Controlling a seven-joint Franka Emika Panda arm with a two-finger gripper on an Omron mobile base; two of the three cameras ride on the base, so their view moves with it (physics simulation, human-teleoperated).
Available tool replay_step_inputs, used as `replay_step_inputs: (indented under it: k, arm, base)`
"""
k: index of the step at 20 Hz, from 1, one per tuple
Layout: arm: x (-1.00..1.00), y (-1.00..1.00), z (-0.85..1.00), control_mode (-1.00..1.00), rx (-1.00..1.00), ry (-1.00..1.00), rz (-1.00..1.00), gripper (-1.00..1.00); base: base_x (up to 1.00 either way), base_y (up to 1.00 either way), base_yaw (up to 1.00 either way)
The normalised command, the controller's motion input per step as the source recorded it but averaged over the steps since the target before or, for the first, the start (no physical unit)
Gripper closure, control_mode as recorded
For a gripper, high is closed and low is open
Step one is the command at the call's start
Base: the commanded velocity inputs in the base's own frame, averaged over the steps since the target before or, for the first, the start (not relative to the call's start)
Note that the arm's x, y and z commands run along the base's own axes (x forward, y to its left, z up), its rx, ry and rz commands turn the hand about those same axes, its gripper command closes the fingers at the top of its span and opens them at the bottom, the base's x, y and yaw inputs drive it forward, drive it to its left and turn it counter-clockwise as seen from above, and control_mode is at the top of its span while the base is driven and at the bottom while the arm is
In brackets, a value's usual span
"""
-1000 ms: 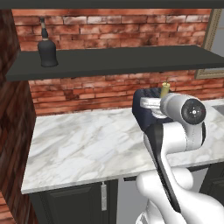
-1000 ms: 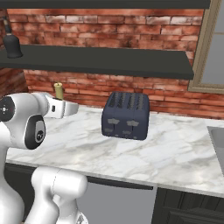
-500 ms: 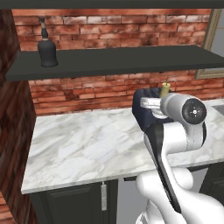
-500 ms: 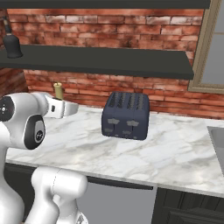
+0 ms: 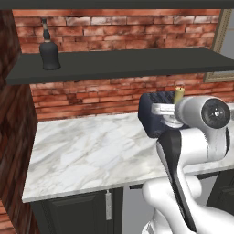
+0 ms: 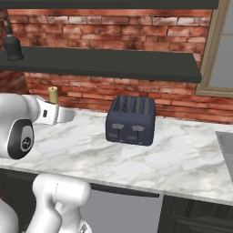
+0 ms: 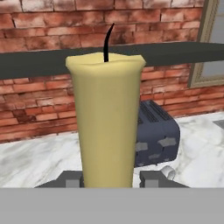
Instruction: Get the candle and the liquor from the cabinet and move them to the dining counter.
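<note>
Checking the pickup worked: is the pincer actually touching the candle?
Touching. In the hand view the candle stands upright between the two pincer fingertips, the left one against its base, with a narrow gap showing at the right one.

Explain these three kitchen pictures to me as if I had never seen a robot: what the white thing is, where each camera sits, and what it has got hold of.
The white jointed shape is a robot arm on a base that can drive. Two cameras ride on that base behind the arm, one to its left and one to its right, so both look at the same marble worktop from two sides. The third camera sits on the arm's hand and looks along its end effector.

In the hand view, the pale-yellow candle stands upright between the two dark finger tips, so the end effector is closed on it. The base views show its top just above the arm.

A dark toaster stands on the worktop. On the dark shelf above, at its left end, the black liquor bottle stands untouched.
</note>
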Motion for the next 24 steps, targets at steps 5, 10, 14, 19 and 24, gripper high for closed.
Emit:
replay_step_inputs:
  k: [5,10,14,19,24]
  arm:
    - [-0.33,0.0,-0.07,-1.0,0.0,0.0,0.0,1.0]
    - [-0.01,0.0,-0.03,-1.0,0.0,0.0,0.0,1.0]
    - [0.0,0.0,0.0,-1.0,0.0,0.0,0.0,1.0]
    - [0.0,0.0,0.0,-1.0,0.0,0.0,0.0,1.0]
    - [0.0,0.0,0.0,-1.0,0.0,0.0,0.0,1.0]
  base:
    - [0.0,0.0,0.0]
    - [0.0,0.0,0.0]
    - [0.0,0.0,0.0]
    - [0.0,0.0,0.0]
    - [0.0,0.0,0.0]
